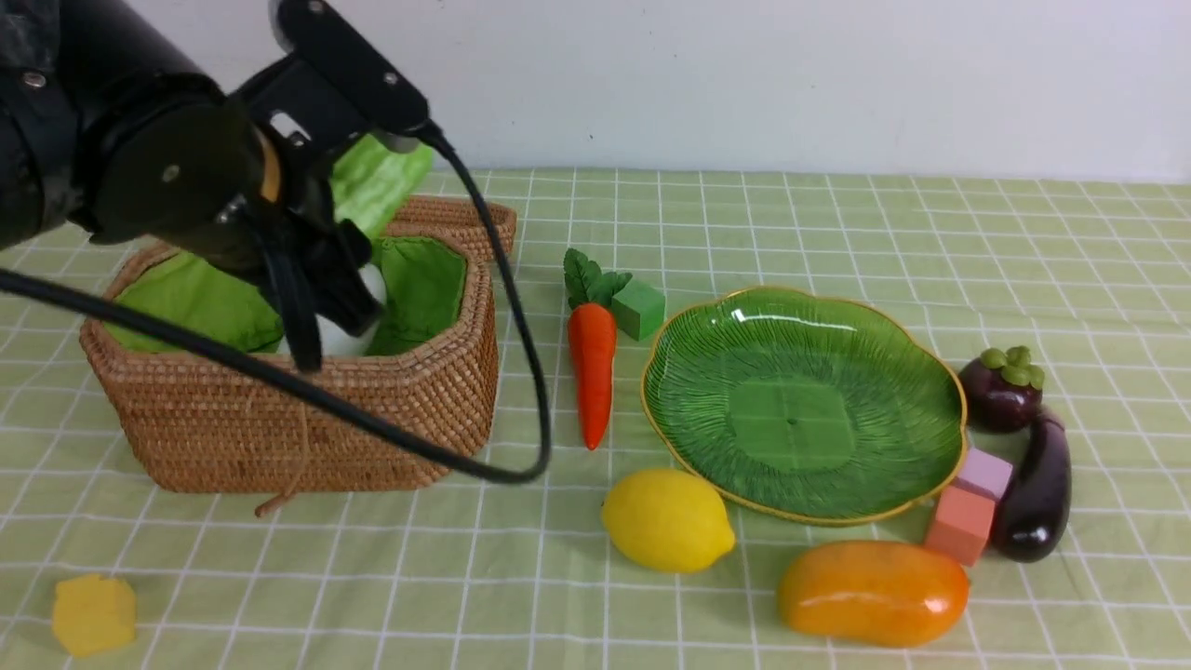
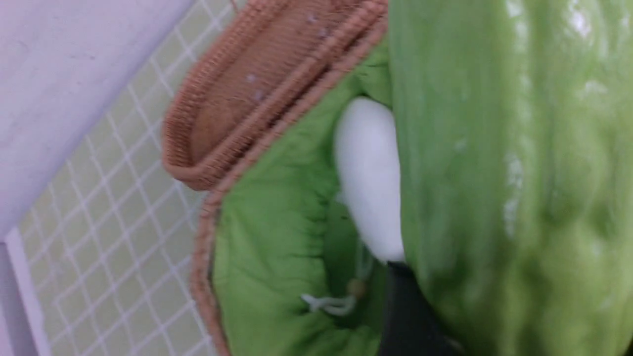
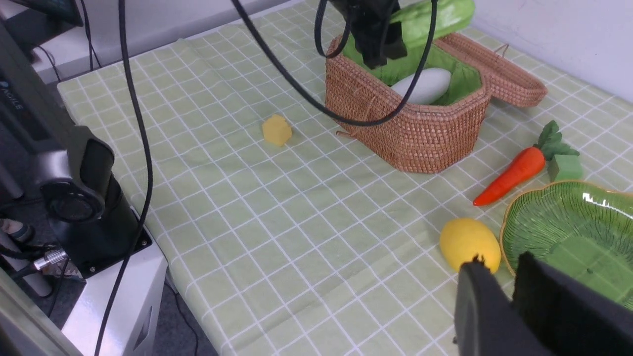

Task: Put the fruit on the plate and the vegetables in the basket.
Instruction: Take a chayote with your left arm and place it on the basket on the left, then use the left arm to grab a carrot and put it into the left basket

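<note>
My left gripper [image 1: 326,270] is shut on the bumpy green cucumber [image 1: 377,181] and holds it over the open wicker basket [image 1: 307,419]. In the left wrist view the cucumber [image 2: 519,173] fills the frame beside one dark finger [image 2: 405,306]. The white radish [image 1: 349,335] lies on the basket's green lining. The carrot [image 1: 593,363] lies between the basket and the empty green plate [image 1: 800,400]. Lemon [image 1: 665,519] and mango [image 1: 873,593] rest in front of the plate, mangosteen [image 1: 1000,391] and eggplant [image 1: 1037,493] to its right. My right gripper [image 3: 499,262], partly open and empty, hovers near the lemon [image 3: 470,244].
The basket lid [image 1: 456,219] lies open behind it. A green cube [image 1: 638,309] touches the carrot's leaves. Pink [image 1: 984,473] and salmon [image 1: 958,524] cubes sit between plate and eggplant. A yellow foam piece [image 1: 93,614] lies front left. A black cable [image 1: 521,372] loops beside the basket.
</note>
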`<state>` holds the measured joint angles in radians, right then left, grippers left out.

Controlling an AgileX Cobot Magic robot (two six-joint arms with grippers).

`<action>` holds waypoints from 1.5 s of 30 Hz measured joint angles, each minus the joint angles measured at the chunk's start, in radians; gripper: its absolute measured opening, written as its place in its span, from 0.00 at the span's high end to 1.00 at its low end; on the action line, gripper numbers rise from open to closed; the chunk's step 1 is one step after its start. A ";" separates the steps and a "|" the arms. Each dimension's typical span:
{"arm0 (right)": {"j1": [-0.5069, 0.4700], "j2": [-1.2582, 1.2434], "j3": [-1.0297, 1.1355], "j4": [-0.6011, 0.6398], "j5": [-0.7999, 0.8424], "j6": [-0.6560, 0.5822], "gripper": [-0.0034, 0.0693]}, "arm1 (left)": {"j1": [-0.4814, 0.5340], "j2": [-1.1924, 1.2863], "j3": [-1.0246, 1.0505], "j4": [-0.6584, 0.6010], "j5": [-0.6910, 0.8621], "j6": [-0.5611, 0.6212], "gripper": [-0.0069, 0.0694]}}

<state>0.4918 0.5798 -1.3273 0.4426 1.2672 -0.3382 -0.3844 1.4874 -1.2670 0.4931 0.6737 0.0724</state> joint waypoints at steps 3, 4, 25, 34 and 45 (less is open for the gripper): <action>0.000 0.000 0.000 0.000 0.000 0.000 0.79 | 0.086 0.050 0.000 0.007 -0.092 0.077 0.39; 0.000 0.000 0.000 0.000 0.000 0.000 0.79 | 0.102 0.062 0.000 0.008 -0.102 0.090 0.39; 0.000 0.000 0.000 -0.159 -0.023 0.085 0.78 | 0.150 0.085 0.002 -0.007 -0.084 0.047 0.11; 0.000 0.000 0.000 -0.172 -0.024 0.097 0.78 | 0.008 -0.023 0.002 -0.268 -0.008 -0.145 0.57; 0.000 0.000 0.000 -0.176 -0.024 0.098 0.77 | -0.323 0.106 -0.036 -0.506 0.168 -0.336 0.91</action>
<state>0.4918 0.5798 -1.3273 0.2671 1.2434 -0.2405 -0.7074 1.5929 -1.3030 -0.0128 0.8413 -0.2640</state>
